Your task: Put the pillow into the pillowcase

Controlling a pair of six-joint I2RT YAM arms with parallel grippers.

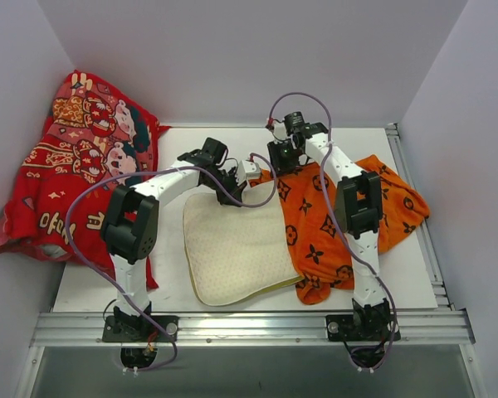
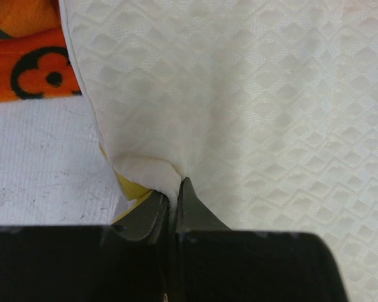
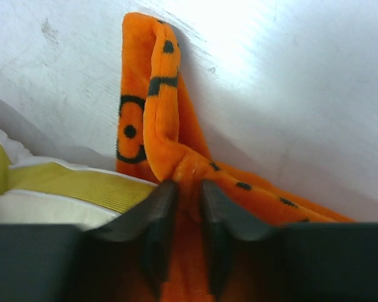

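The cream-white quilted pillow point(image 1: 232, 245) lies flat mid-table, its yellow-green band along the near right edge. The orange pillowcase point(image 1: 336, 228) with black motifs lies to its right, partly under the pillow's right side. My left gripper point(image 1: 232, 184) is at the pillow's far edge, shut on a pinch of pillow fabric point(image 2: 160, 176) near a corner with yellow trim. My right gripper point(image 1: 280, 162) is at the pillowcase's far left corner, shut on a fold of orange fabric point(image 3: 176, 157). The pillow's yellow band point(image 3: 82, 185) lies just left of it.
A red cartoon-printed cloth point(image 1: 75, 166) is heaped against the left wall and over the table's left edge. White walls stand at the back and both sides. A metal rail point(image 1: 249, 319) runs along the near edge by the arm bases.
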